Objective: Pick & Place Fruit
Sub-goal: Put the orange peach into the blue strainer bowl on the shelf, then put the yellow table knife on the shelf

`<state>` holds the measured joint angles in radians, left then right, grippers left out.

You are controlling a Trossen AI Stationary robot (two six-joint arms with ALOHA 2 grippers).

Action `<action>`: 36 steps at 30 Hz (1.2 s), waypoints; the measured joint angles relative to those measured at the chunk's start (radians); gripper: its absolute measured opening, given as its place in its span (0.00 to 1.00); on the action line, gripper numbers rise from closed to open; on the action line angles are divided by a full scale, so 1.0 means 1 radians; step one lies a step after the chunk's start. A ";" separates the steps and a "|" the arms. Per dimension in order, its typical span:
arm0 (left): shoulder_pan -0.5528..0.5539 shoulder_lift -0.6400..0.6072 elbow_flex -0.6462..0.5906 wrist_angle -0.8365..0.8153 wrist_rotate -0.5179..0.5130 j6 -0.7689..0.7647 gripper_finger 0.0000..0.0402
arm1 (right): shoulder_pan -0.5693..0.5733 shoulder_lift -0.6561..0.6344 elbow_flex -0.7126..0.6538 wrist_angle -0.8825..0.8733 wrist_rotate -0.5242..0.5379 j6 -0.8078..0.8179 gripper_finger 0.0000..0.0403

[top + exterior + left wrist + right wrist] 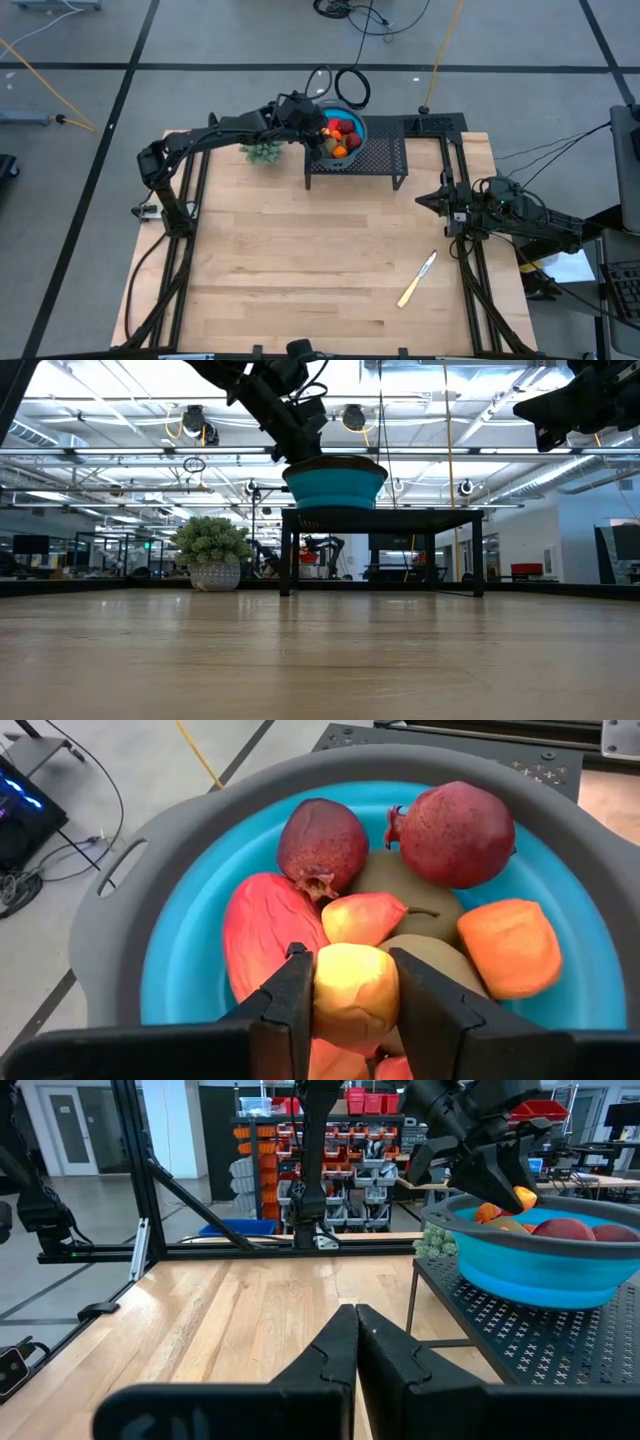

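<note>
A blue bowl with a grey rim (pixel 120 920) stands on a black perforated stand (pixel 375 160) at the table's far edge. In it lie two dark red balls (pixel 455 830), a large red-yellow oblong (pixel 262 930), brown-olive ovals (pixel 440 955), an orange piece (pixel 510 945) and a small pink-yellow piece (pixel 362 916). My left gripper (pixel 355 1010) is over the bowl, partly open around a yellow-red fruit (pixel 352 988). My right gripper (pixel 355 1335) is shut and empty, at the table's right side (pixel 428 200). My left gripper has the yellow-red fruit between its two fingers, one on each opposite side (pixel 322 990). The fingers come from above, slanting down into the bowl from the table's left. The fruit sits over the other pieces; whether it rests on them I cannot tell.
A green bushy plant in a pale pot (pixel 263 152) stands just left of the stand. A pale yellowish knife (pixel 417 278) lies on the wood toward the near right. Bare wood spans the table's middle (pixel 300 260).
</note>
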<state>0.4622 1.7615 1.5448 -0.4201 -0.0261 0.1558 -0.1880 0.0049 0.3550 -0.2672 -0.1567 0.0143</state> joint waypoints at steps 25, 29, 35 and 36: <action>-0.066 -0.171 -0.001 0.023 -0.032 -0.083 0.46 | 0.000 0.000 0.000 0.008 -0.005 0.004 0.00; -0.118 -0.236 -0.001 0.008 -0.034 -0.175 0.46 | 0.000 0.000 0.000 0.008 -0.005 0.063 0.00; -0.235 -0.300 -0.001 -0.002 -0.034 -0.284 0.46 | 0.000 0.000 0.000 0.008 -0.006 0.164 0.00; -0.260 -0.302 -0.001 0.004 -0.034 -0.300 0.46 | 0.000 0.000 0.000 0.008 -0.008 0.167 0.00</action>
<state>0.2022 1.4597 1.5440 -0.4162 -0.0605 -0.1438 -0.1879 0.0051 0.3551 -0.2592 -0.1645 0.1812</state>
